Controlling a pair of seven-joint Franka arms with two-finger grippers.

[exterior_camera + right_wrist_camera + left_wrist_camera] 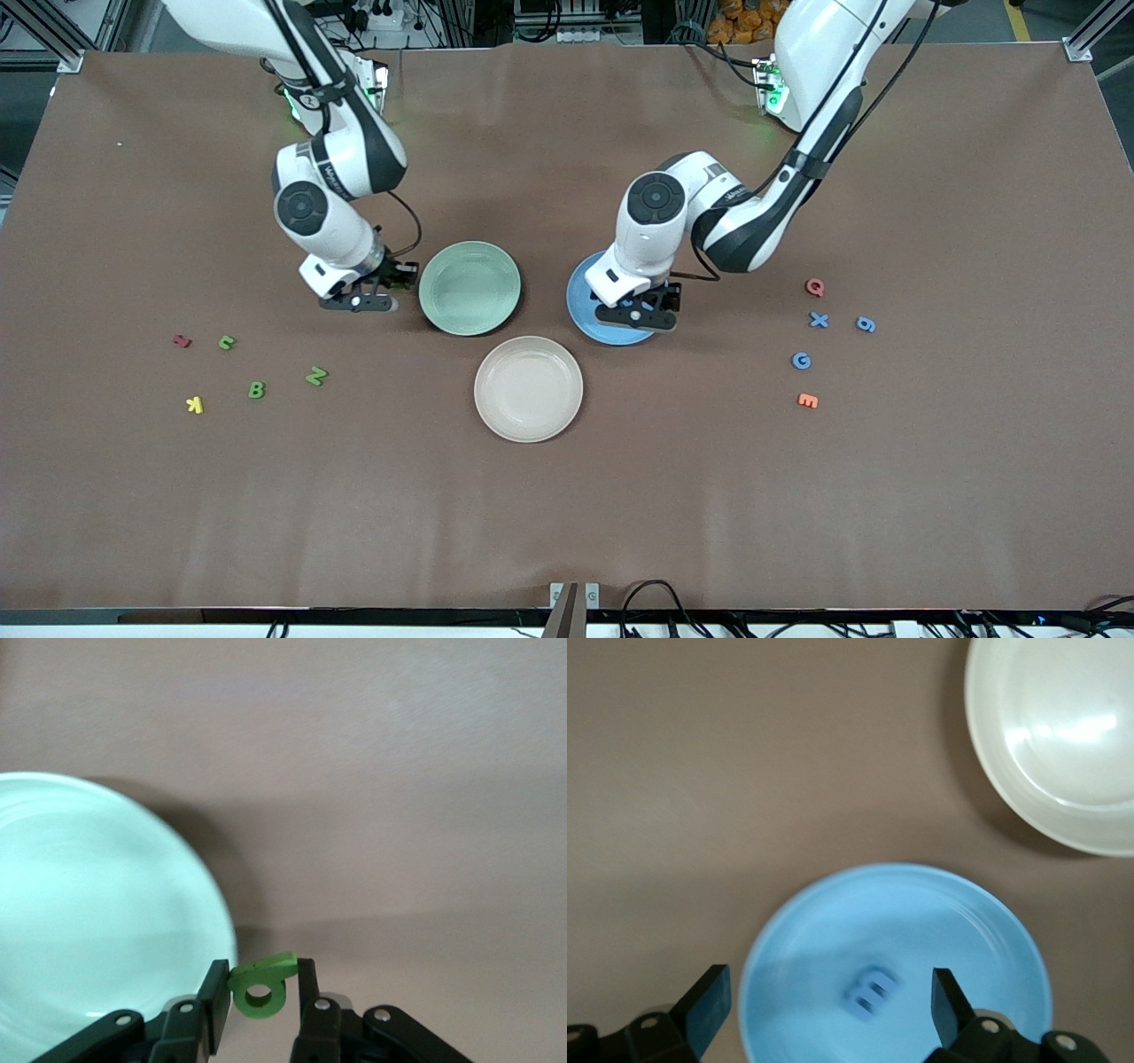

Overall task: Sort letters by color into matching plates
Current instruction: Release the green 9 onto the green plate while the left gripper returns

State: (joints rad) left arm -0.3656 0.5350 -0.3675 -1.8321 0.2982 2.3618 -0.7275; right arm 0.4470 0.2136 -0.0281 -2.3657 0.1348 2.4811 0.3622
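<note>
blue plate, one: left gripper hangs over it with fingers spread wide and nothing between them; one blue letter lies flat in the plate.
green plate, one, bare: right gripper hovers just beside its rim toward the right arm's end, fingers clamped on one green letter.
beige plate, one, bare, nearer the front camera than the other two.
step in hand, as judged: blue drop made, green carry short of its plate. next move calls for the right gripper to come over the green plate before letting go, and the left to go for another blue.
loose blue letters, three: x, g, one more.
loose green letters, three: c, b, n.
other colours, four: two red, one orange, one yellow.
</note>
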